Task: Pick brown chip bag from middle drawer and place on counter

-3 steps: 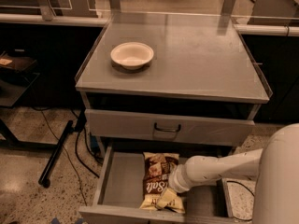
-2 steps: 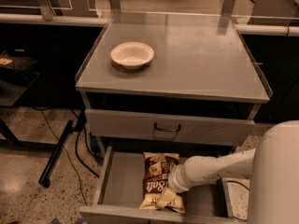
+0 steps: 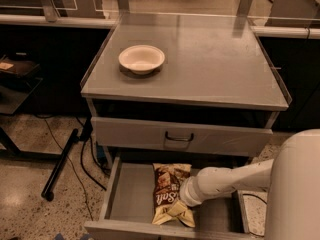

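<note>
The brown chip bag [image 3: 167,188] lies flat in the open middle drawer [image 3: 129,194], its pale yellow end toward the drawer's front edge. My gripper [image 3: 182,200] is at the end of the white arm reaching in from the right. It sits down on the right side of the bag's lower half, touching it. The gripper's tip is hidden behind the wrist. The counter [image 3: 215,59] above the drawers is a broad grey top.
A white bowl [image 3: 141,59] stands on the counter's left part. A shut drawer front with a dark bar handle [image 3: 179,136] is just above the open drawer. My white arm shell [image 3: 295,189] fills the lower right. A black pole and cables [image 3: 62,159] lie on the floor at left.
My white arm shell at the right has crept slightly left. The gripper stays on the bag, and the bag's lower end has crumpled inward.
</note>
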`<state>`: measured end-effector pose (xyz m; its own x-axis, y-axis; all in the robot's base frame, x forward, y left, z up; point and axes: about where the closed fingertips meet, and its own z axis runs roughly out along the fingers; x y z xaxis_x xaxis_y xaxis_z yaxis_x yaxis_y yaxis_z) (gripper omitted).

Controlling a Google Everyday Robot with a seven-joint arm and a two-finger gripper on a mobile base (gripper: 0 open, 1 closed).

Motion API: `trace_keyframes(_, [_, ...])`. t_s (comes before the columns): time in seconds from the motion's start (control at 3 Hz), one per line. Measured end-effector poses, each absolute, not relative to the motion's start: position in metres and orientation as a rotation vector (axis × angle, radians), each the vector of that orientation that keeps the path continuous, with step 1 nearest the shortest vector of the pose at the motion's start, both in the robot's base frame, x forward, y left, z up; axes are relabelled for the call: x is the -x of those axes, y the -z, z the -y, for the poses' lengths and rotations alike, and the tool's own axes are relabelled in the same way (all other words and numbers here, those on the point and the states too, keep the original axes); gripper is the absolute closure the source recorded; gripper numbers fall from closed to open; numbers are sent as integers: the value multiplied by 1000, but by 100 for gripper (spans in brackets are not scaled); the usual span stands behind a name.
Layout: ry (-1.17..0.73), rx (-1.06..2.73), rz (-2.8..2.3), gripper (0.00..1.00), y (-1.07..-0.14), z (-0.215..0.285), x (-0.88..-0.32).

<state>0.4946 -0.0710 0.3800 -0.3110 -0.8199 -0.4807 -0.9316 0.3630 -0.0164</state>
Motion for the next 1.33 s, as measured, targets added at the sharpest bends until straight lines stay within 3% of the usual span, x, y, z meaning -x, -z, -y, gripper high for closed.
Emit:
trace_keyframes(0.67, [-371, 1525, -2221, 88, -380, 71, -495])
trace_keyframes(1.0, [-371, 1525, -2221, 100, -380, 71, -495])
trace_keyframes(1.33, [-372, 1524, -2221, 100, -387, 71, -495])
